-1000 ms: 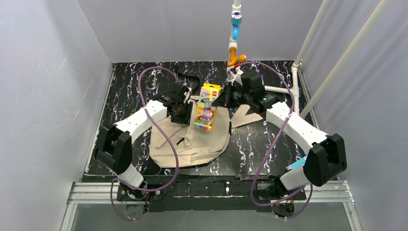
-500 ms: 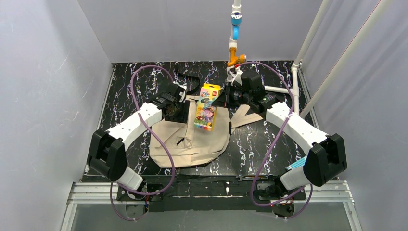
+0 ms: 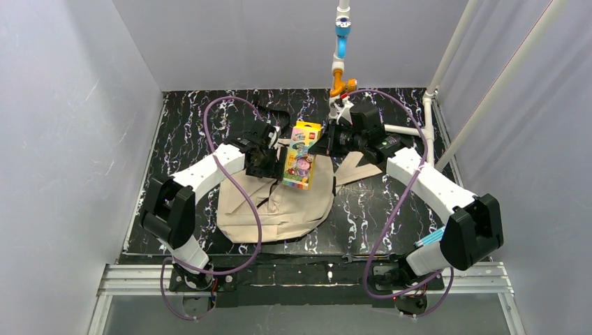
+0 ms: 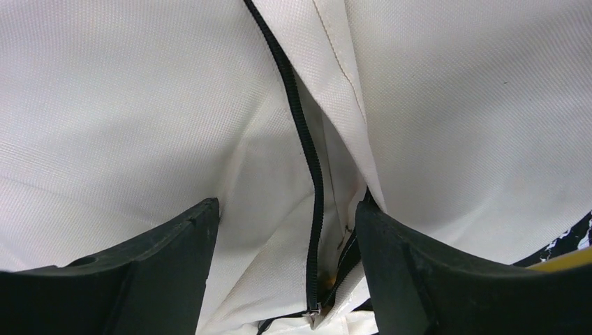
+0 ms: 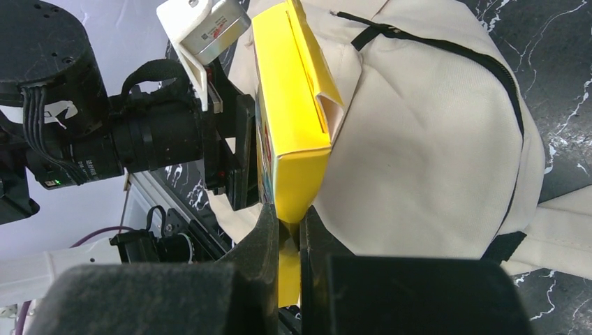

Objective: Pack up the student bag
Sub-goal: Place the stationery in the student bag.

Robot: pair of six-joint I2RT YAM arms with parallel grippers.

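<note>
A beige student bag [image 3: 279, 206] lies flat in the middle of a black marbled counter [image 3: 188, 132], between two white robot arms seen from above. Both arms reach in over the bag's far end.

The right claw [image 5: 290, 216] is closed tight on the bottom edge of a colourful yellow box [image 3: 299, 157]. It holds the box upright and slightly tilted over the bag's far half, and only a thin strip of the box sits in the grip.

The left claw [image 4: 286, 209] hovers just above the fabric with its two black fingers set wide apart. A black zip [image 4: 307, 153] runs down between them. Neither finger pinches the cloth, so this claw holds nothing. How far the zip is undone cannot be told from these views.

Several things could go wrong from here:
- With no grip on the fabric, the bag's mouth may lie slack or shut. The box could then meet closed cloth and slide off onto the counter.
- The narrow pinch on one edge could let the box swing or slip if it catches on the zip.
- If the left claw closes off target, it could gather both fabric layers and seal the opening.
- The two claws are near each other and could collide.
</note>
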